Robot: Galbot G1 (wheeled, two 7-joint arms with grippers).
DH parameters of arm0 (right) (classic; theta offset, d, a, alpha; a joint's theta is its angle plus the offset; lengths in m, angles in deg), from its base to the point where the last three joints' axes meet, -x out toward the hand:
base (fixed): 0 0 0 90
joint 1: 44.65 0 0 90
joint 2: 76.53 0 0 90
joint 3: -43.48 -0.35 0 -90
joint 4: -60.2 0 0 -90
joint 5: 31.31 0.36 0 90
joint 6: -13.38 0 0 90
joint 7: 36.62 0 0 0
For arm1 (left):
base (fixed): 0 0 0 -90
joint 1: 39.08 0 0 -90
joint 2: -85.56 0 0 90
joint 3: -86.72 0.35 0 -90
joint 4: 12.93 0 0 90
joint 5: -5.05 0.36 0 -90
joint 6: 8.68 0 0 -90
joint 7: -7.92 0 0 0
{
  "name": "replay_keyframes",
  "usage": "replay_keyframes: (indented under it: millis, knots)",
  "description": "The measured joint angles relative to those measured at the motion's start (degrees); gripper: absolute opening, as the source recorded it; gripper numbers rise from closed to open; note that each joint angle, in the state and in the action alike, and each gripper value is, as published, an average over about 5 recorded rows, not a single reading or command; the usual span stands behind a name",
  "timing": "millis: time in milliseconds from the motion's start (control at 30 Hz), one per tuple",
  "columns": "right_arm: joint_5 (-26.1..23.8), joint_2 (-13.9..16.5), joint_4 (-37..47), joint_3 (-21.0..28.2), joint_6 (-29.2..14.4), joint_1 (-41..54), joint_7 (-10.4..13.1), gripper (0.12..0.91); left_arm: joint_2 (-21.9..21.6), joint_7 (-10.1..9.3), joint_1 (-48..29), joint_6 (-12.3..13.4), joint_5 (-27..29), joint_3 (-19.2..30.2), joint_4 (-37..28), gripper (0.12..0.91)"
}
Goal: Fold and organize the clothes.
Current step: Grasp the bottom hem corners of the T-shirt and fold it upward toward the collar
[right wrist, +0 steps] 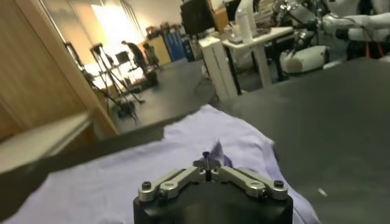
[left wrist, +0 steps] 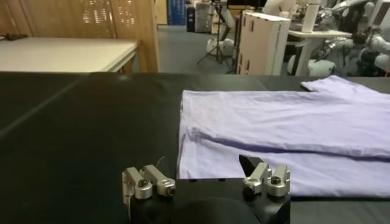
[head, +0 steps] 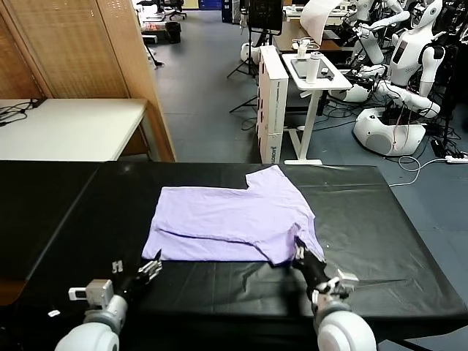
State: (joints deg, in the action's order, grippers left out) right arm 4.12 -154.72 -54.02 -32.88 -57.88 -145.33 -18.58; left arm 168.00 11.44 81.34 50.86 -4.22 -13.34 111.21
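Even indoor light, blurred glaring background

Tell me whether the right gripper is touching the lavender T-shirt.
Touching. In the right wrist view, the right gripper has its jaws shut on a pinched-up fold of the thin lavender T-shirt.

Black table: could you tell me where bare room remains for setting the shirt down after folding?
The black table is bare on the right of the T-shirt, and on its left up to the table's left edge. The near edge is crowded: the open left gripper sits off the shirt's corner, the right gripper pinches its near hem.
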Motion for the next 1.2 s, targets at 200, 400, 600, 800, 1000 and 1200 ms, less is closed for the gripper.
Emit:
replay_keyframes:
  millis: [200,400,600,800,1000,1200]
  knots:
    - [0.2,-0.8,4.7,2.1,-0.2,4.7,0.7,0.140,0.6,0.04,1.1,0.2,1.2,-0.4,0.5,0.907]
    - [1.8,-1.0,8.5,2.6,-0.3,7.8,2.1,0.140,1.2,0.13,1.8,0.4,2.4,0.1,0.9,0.907]
    - [3.0,-1.7,10.5,3.1,-0.4,9.4,2.7,0.140,1.5,0.17,2.2,0.8,3.1,0.7,0.9,0.907]
    - [3.7,-2.9,11.9,3.5,-1.0,10.9,3.5,0.140,1.6,0.20,2.3,0.9,3.3,1.0,0.8,0.907]
    - [3.7,-4.0,12.8,3.6,-1.4,11.6,5.0,0.140,1.5,0.26,2.6,1.1,3.3,1.0,0.9,0.907]
    - [4.3,-4.8,13.3,3.2,-1.6,11.1,7.2,0.140,1.4,0.28,2.9,1.3,3.3,1.1,1.0,0.907]
